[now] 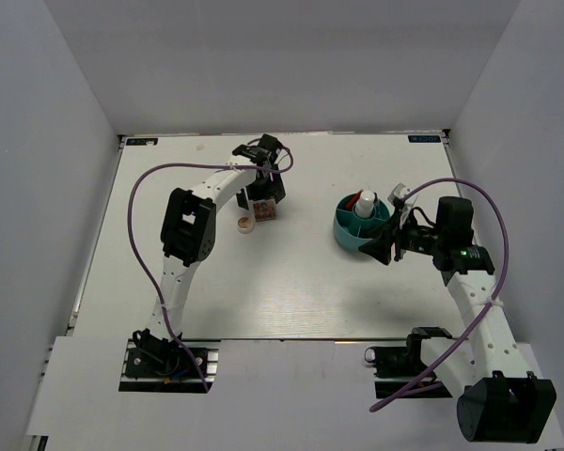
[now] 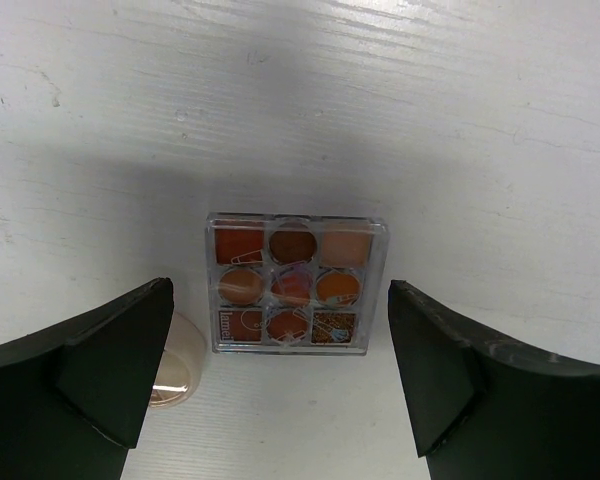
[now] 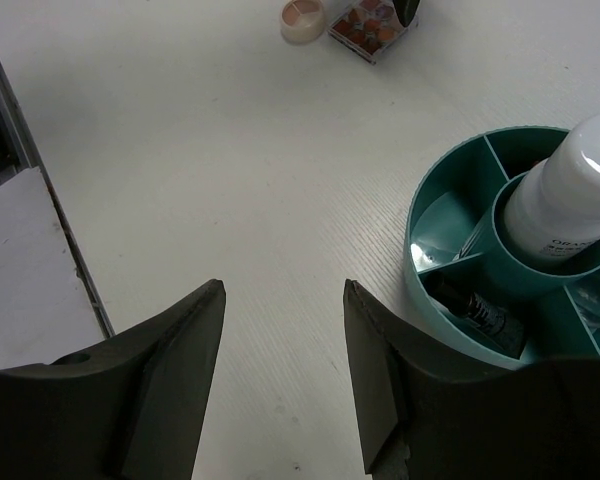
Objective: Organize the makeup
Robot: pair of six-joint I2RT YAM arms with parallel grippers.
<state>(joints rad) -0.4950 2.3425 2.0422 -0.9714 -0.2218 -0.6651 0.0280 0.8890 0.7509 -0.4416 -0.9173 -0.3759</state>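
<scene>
1. Two arms reach over the white table (image 1: 263,291), the left one toward the far middle and the right one toward the right side.
2. The left claw (image 2: 280,340) hangs above the square palette (image 2: 292,285) with its jaws spread wide. One finger (image 2: 120,370) stands off each side of the palette, and a strip of bare table shows on both sides. It holds nothing.
3. The palette lies flat with its clear lid up, showing nine pans in orange, brown and peach tones.
4. The round beige compact (image 2: 175,370) sits just beside the palette's near-left corner, partly hidden behind the left finger in the wrist view.
5. From above, the palette (image 1: 266,211) and compact (image 1: 246,224) lie well apart from the teal tub (image 1: 348,235), which stands to their right.
6. The right claw (image 3: 283,300) is partly open and empty, with bare table showing between its jaws. It sits just beside the tub's near rim (image 3: 420,250); whether it touches the rim I cannot tell.
7. A white bottle (image 3: 570,190) stands upright in the tub's centre cup.
8. A dark tube (image 3: 480,315) lies in a near outer compartment of the tub.
</scene>
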